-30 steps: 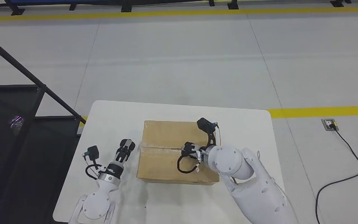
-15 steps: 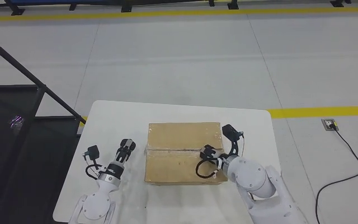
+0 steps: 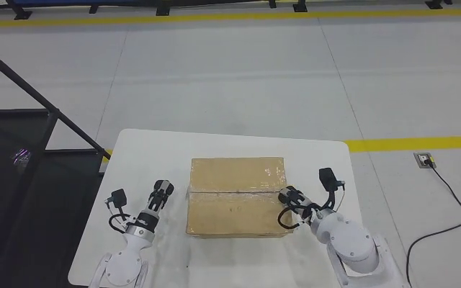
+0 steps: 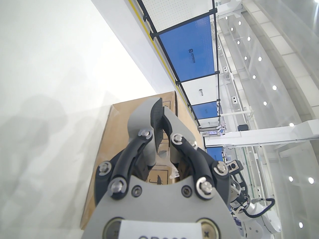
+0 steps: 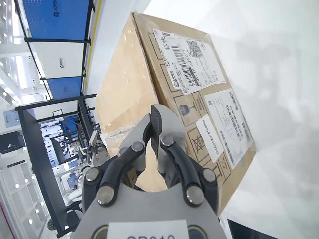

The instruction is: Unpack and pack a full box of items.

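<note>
The cardboard box (image 3: 234,194), closed and taped along its top seam, is positioned at the centre of the worktop (image 3: 144,151). The left gripper (image 3: 163,189) is located just beside the box's left end, fingers pressed together and empty. The right gripper (image 3: 289,196) is located at the labelled right end, likewise closed on nothing.

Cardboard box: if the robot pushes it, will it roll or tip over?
Probably neither: the cardboard box sits low, wide and flat on the table, so it should slide. Its taped-shut flaps likely keep it stiff.
</note>
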